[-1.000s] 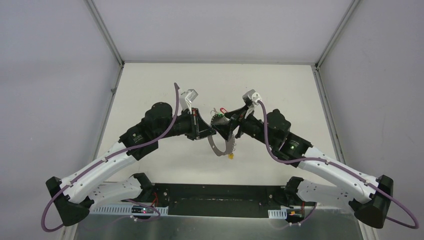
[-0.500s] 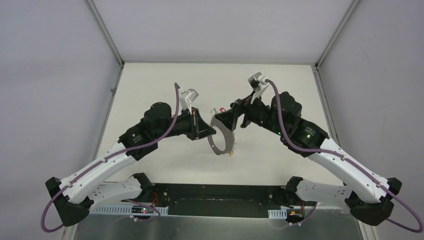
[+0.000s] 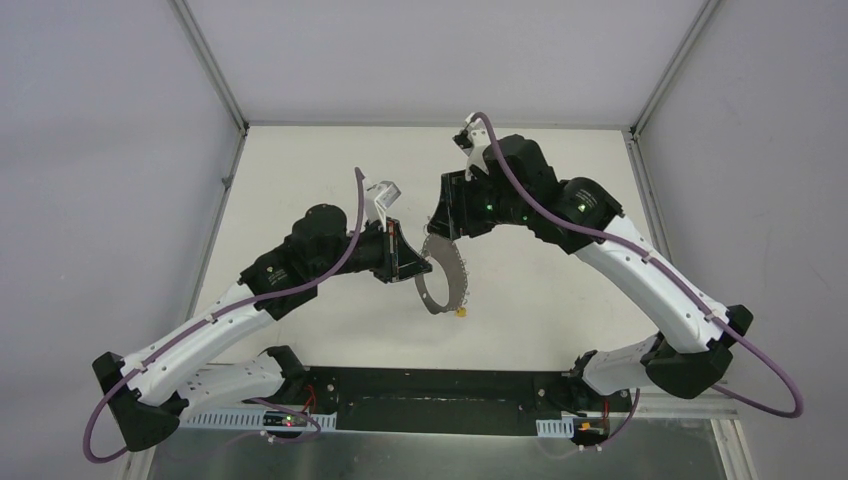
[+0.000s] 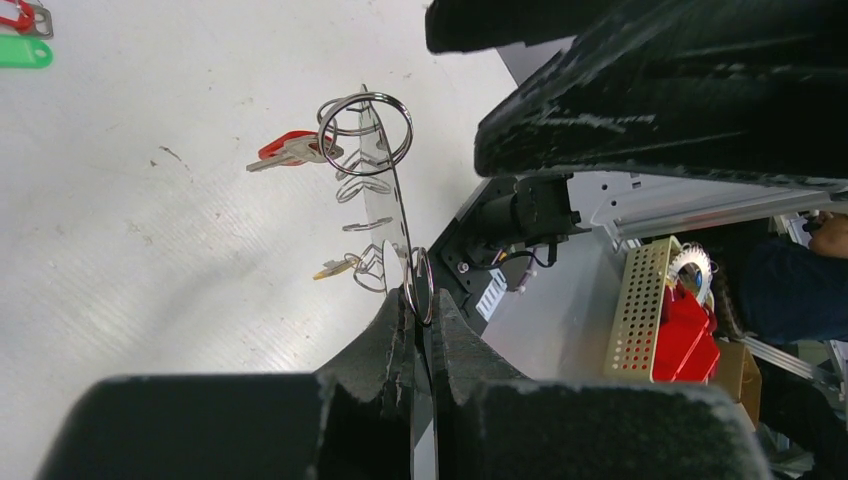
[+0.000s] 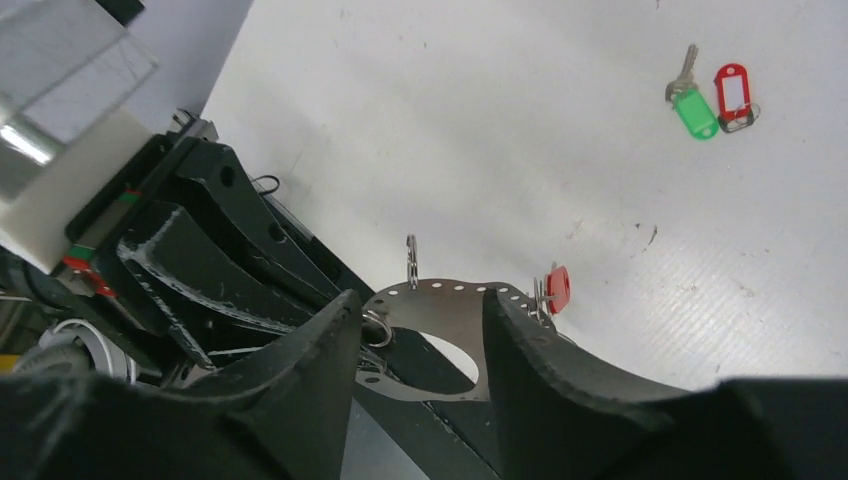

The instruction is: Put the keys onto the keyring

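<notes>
Your L end effector (image 4: 418,310) is clamped shut on the rim of the keyring (image 4: 395,215), holding it above the desk (image 4: 150,250), edge-on to the L wrist cam. Small split rings sit thru holes along the keyring. A red-tag key (image 4: 285,148) and a yellow-tag key (image 4: 335,268) hang from it. R end effector (image 5: 418,298) is near the keyring and pointed at it, jaws apart, nothing btwn them. Can't tell if it touches the keyring. Two more keys lie flat on the desk, well apart from the keyring: a green-tag key (image 5: 692,108) w/ another red-tag key (image 5: 735,95) just beside it.
</notes>
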{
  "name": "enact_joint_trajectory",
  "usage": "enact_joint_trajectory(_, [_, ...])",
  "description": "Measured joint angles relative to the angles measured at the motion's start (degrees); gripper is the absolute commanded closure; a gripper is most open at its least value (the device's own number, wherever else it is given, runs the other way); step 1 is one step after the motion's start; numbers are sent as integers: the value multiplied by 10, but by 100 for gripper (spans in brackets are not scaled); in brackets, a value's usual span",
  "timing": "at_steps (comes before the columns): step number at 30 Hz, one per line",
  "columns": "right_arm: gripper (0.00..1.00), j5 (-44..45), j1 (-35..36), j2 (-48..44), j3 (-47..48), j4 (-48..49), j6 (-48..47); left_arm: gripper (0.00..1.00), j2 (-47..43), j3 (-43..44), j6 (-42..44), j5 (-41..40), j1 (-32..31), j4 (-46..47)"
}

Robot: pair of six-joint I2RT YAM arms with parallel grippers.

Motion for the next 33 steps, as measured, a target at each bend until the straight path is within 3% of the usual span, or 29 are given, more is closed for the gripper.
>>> enact_joint_trajectory(7, [55,-9,0,27,24,-60,-1,100,10,0,1,5,0,-1])
enact_joint_trajectory(24, [55,-19,0,66,34,-68,-11,100,16,0,1,20,0,-5])
enact_joint_trajectory(33, [67,-21,0,85,41,-69,-21,100,17,0,1,26,0,-5])
